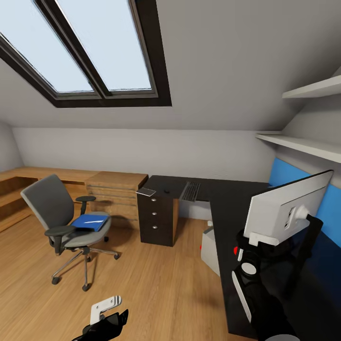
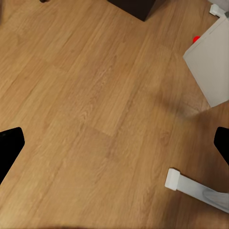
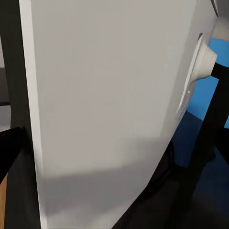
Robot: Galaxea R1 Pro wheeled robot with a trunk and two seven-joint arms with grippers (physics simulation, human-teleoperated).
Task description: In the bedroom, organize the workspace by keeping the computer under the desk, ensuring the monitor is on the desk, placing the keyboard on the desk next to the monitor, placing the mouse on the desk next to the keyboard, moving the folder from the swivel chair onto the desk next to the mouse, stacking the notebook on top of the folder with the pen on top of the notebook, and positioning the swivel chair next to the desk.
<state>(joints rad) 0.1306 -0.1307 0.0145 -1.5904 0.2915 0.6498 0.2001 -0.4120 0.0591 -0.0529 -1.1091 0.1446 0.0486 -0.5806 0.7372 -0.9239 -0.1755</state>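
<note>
The monitor (image 1: 284, 208) stands by itself on the near right tabletop (image 1: 227, 199) beside the open right hand, while the left hand (image 2: 114, 143), spread, is hung idle over the floor (image 2: 95, 95).

Sloped skylight (image 1: 90, 52), wood floor (image 1: 156, 279), wooden cabinet (image 1: 116, 189), white wall shelves (image 1: 303, 142).

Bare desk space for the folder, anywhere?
Free: the desk top between the keyboard and the monitor, and past the keyboard toward the back corner. Crowded: the drawer end, where the notebook and mouse sit beside the keyboard.
</note>
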